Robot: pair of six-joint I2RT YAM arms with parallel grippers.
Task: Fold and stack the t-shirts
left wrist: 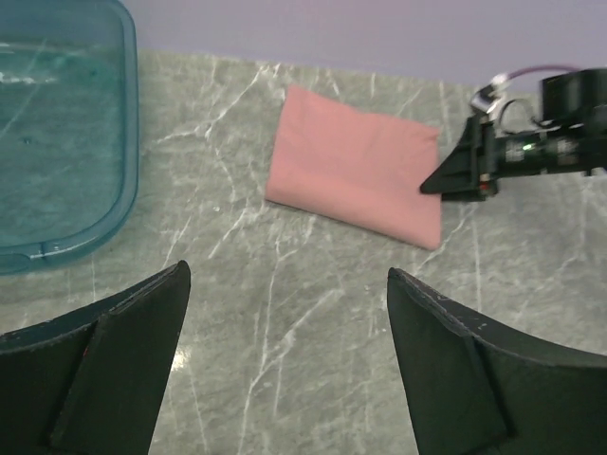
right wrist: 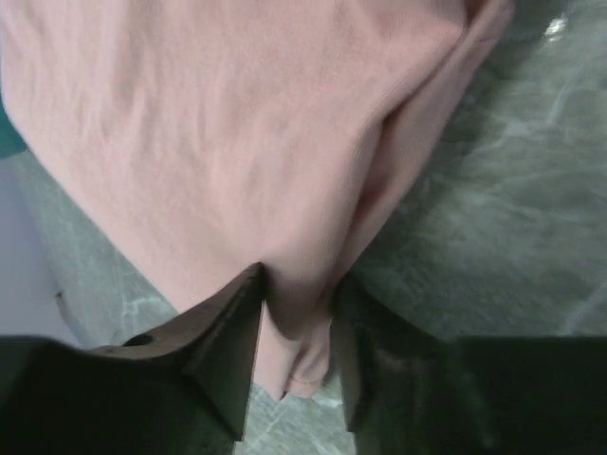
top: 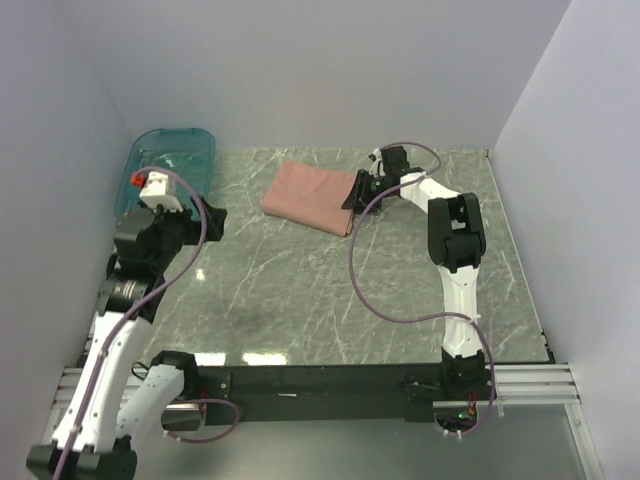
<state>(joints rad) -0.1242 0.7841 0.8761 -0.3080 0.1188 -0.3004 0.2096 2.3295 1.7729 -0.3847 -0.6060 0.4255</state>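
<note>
You see the folded pink t-shirt (top: 308, 196) lying flat at the far middle of the tabletop (top: 300, 300). Your right end effector (right wrist: 299, 284) is at its right edge and pinches a fold of the cloth between both fingers. Your left end effector (left wrist: 286, 280) is spread wide, near the teal bin (top: 190, 150) at the far left, well apart from the t-shirt

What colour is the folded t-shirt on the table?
The t-shirt is plain dusty pink on the side showing, seen best in the left wrist view.

t-shirt (top: 310, 195) on table (top: 300, 300), bin (top: 175, 160) to its left
</note>
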